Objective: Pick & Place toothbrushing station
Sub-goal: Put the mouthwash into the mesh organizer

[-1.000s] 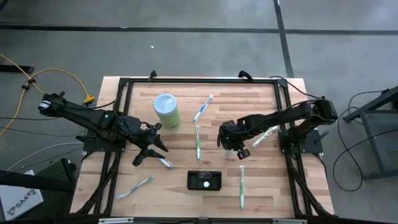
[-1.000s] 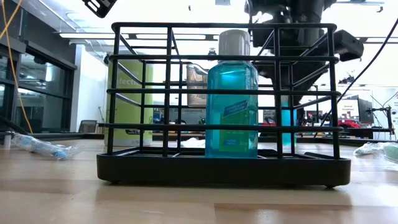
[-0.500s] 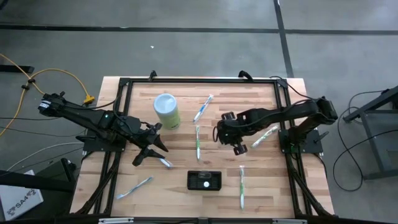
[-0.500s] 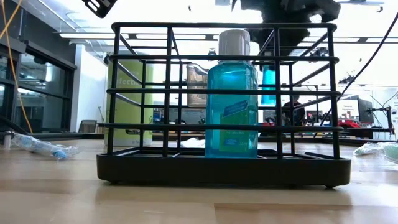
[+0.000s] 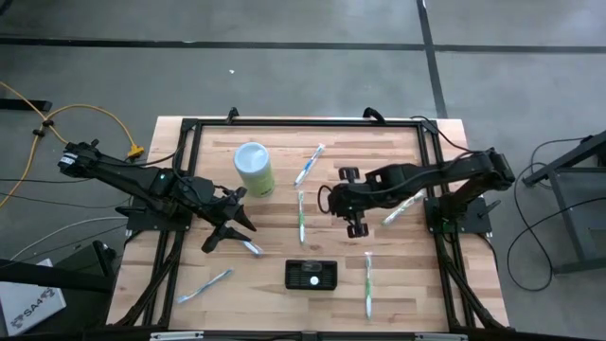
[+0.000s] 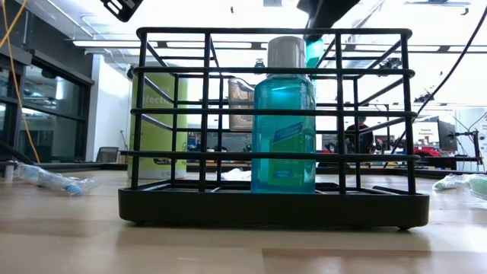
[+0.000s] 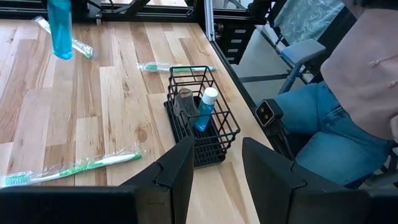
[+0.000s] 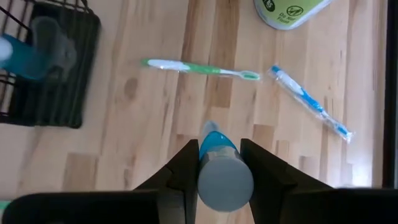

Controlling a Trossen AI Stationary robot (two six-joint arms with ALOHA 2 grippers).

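Observation:
The toothbrushing station (image 5: 311,275) is a small black wire-sided holder standing on its base near the table's front middle. It holds a blue mouthwash bottle (image 6: 283,114) and also shows in the left wrist view (image 7: 202,118). My right gripper (image 5: 329,201) is above the table's middle, behind the station, shut on a small blue bottle with a grey cap (image 8: 219,168). That bottle also shows in the left wrist view (image 7: 60,28). My left gripper (image 5: 230,220) is open and empty at the table's left, its fingers standing apart in the left wrist view (image 7: 217,168). My right gripper pinches the small blue bottle between its two fingers, on the blue body just below the grey cap (image 8: 214,148). The fingers slant down from the table's right and lie along the bottle. The bottle is lifted clear of the table, cap end up, bottom hanging below.
A pale green cylinder (image 5: 254,169) stands at the back left. Several wrapped toothbrushes lie about: one (image 5: 301,216) in the middle, one (image 5: 367,284) right of the station, one (image 5: 204,286) front left. A black frame (image 5: 189,128) borders the table. A seated person (image 7: 348,93) is beyond the table's edge.
My right gripper has moved toward the table's left edge and upward, still shut on the small blue bottle. In the low view the bottle has risen from mid-height behind the station to near the picture's top.

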